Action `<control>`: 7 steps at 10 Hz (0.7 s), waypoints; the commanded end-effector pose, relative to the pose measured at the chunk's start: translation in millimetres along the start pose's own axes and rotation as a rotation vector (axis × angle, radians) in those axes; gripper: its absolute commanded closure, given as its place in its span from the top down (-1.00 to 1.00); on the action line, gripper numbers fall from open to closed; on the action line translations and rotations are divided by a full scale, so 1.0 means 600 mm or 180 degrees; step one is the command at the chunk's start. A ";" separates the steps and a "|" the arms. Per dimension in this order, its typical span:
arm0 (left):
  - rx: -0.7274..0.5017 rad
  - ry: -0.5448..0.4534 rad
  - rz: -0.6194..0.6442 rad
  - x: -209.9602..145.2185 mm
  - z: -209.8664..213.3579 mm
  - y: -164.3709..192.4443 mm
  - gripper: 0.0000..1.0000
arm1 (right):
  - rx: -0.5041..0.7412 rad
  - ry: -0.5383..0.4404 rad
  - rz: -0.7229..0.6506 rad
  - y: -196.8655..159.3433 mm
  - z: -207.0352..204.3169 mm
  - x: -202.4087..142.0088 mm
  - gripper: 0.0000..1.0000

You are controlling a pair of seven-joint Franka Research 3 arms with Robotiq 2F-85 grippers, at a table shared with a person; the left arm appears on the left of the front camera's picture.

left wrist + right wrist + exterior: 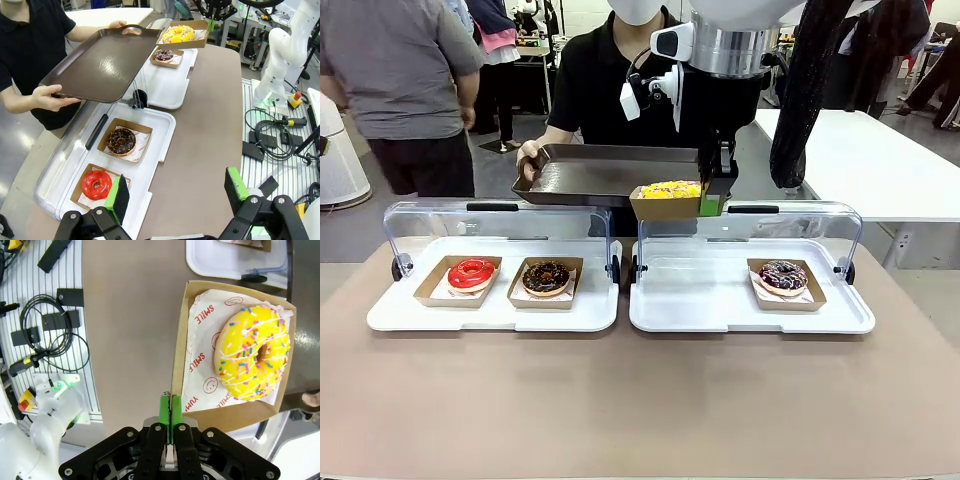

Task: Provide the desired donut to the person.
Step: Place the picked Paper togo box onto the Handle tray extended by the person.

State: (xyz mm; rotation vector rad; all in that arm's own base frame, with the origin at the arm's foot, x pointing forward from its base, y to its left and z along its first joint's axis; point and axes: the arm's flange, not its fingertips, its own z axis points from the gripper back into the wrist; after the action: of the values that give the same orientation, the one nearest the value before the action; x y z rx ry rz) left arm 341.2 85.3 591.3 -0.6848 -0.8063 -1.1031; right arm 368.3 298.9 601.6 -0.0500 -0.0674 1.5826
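The left hand (177,192) stood released above the counter (200,125), near the red-glazed donut (96,184). The right hand (170,407) was clenched on the edge of a cardboard tray (182,340) carrying the yellow sprinkled donut (253,352). This tray was raised just beside the rim of the dark brown tray (610,175) held by the person (605,90).

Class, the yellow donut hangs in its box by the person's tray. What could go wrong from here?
1. The right gripper pinches only one side wall of the open brown cardboard box, so the box may sag or slip and the yellow-iced sprinkled donut could slide out.
2. The dark brown rectangular tray is held in the air by the person's hand; if it shifts, the box could miss it.
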 end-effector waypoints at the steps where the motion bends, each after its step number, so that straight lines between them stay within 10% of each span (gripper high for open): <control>1: -0.0030 -0.0005 0.0008 0.003 0.003 0.000 1.00 | 0.0000 0.0000 0.0000 0.000 0.000 0.000 -0.96; 7: -0.0030 -0.0005 0.0008 0.003 0.003 0.000 1.00 | -0.0241 -0.0068 -0.0210 -0.102 0.106 0.022 -0.96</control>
State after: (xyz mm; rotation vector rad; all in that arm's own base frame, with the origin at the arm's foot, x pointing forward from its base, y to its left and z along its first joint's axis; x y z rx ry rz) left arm 341.2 85.3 591.4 -0.6848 -0.8064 -1.1032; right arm 407.9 306.8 664.1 -0.0598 -0.1764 1.5558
